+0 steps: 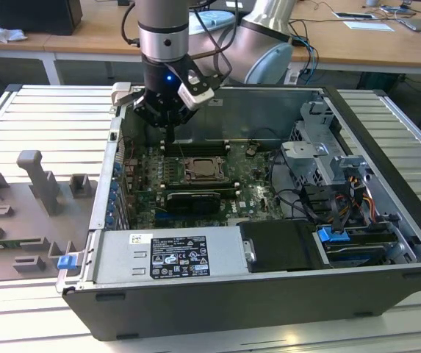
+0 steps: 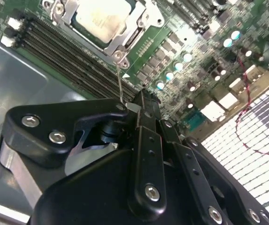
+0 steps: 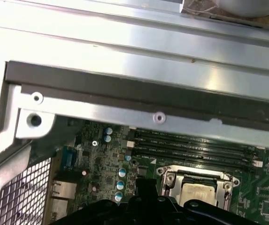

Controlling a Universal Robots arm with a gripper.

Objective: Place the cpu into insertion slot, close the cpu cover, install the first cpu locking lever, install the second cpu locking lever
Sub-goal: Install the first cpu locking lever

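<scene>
Ribbed metal bench (image 1: 41, 110), wood desks (image 1: 100, 33) behind, open PC case (image 1: 269, 301), hand (image 2: 142, 98) pinched shut nr cpu (image 2: 101, 16)

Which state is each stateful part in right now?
cpu cover: down, closed.
cpu: seated beneath it, top showing through the window.
locking lever: raised, not latched, tip gripped.
end effector: shut on the locking lever.
computer case: open, side panel off.
</scene>
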